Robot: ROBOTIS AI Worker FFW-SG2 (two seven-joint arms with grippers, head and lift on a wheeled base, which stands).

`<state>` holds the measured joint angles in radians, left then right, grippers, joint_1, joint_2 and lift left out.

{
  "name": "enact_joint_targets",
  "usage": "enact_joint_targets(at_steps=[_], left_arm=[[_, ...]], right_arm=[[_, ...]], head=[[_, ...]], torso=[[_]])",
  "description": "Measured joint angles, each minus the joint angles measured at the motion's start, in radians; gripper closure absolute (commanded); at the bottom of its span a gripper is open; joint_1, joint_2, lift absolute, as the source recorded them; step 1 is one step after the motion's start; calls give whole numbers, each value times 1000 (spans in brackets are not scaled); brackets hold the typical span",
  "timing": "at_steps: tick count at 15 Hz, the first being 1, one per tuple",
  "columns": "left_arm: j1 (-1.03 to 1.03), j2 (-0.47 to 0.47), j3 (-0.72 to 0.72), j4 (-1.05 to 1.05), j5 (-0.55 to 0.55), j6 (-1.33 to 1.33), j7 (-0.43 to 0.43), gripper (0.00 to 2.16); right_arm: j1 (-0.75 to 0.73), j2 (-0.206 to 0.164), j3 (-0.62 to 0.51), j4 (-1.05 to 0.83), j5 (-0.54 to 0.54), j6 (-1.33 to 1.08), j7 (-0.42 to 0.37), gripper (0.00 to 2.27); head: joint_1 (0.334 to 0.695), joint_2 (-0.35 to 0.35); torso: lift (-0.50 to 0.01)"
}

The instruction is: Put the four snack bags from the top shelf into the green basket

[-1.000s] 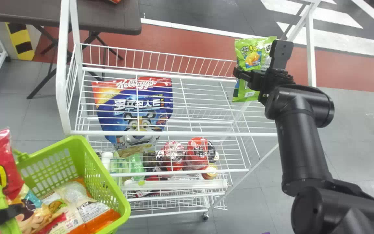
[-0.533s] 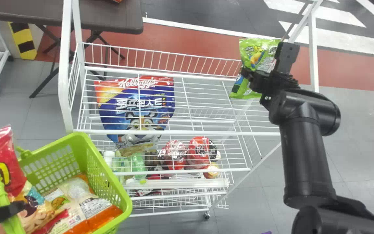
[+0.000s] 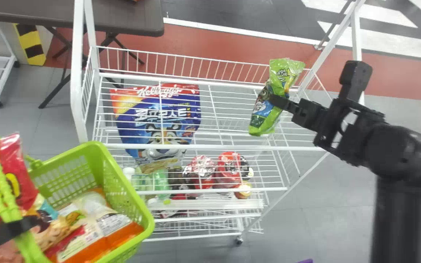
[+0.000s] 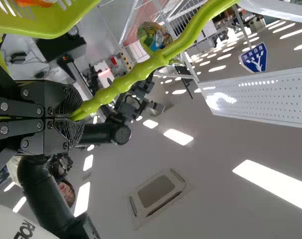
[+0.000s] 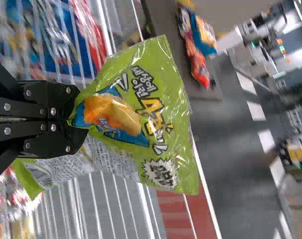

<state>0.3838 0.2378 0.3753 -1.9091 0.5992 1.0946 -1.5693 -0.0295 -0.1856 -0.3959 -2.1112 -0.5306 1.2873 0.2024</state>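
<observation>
Hanging from the right gripper [image 3: 280,102], the green bag [image 3: 277,87] was at the rack's [image 3: 214,147] three o'clock end, clamped near mid-length. Its long axis ran from one o'clock to seven. The basket [image 3: 122,190] lay well apart, toward eight o'clock from the right gripper; the coming move turned on this offset. The left gripper [image 4: 74,117], closed on the basket's handle [image 4: 156,59], was the nearer to the basket, yet the right one had the bag and would probably have needed to carry it across. The cereal bag [image 3: 159,117], seen through wires, lay toward nine o'clock from the right gripper, close to that route. In the basket, a red bag [image 3: 27,182] leaned at nine o'clock beside the handle; a white-and-orange bag [image 3: 104,223] lay toward five. A drop toward one o'clock of the basket's opening appeared safest, since the handle might have snagged a limp end.
</observation>
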Motion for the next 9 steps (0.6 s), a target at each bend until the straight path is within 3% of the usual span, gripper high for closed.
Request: enact_joint_targets(at_steps=[4,6,7,9], left_arm=[[0,-5,-3,-3,-3,0,0,2148],[1,-7,-7,-6,-3,0,0,2148],[1,-8,-10,-7,-3,0,0,2148],[1,-10,-21,-9,-6,0,0,2148]], right_arm=[[78,9,78,-181,-235,208,-16,2246],[89,15,181,-215,-306,244,-37,2246],[89,17,225,-222,-333,247,-49,2246],[77,25,302,-229,-394,241,-71,2246]], head=[[695,-24],[695,68],[695,146],[695,210]], torso=[[-4],[-4],[-4],[-4]])
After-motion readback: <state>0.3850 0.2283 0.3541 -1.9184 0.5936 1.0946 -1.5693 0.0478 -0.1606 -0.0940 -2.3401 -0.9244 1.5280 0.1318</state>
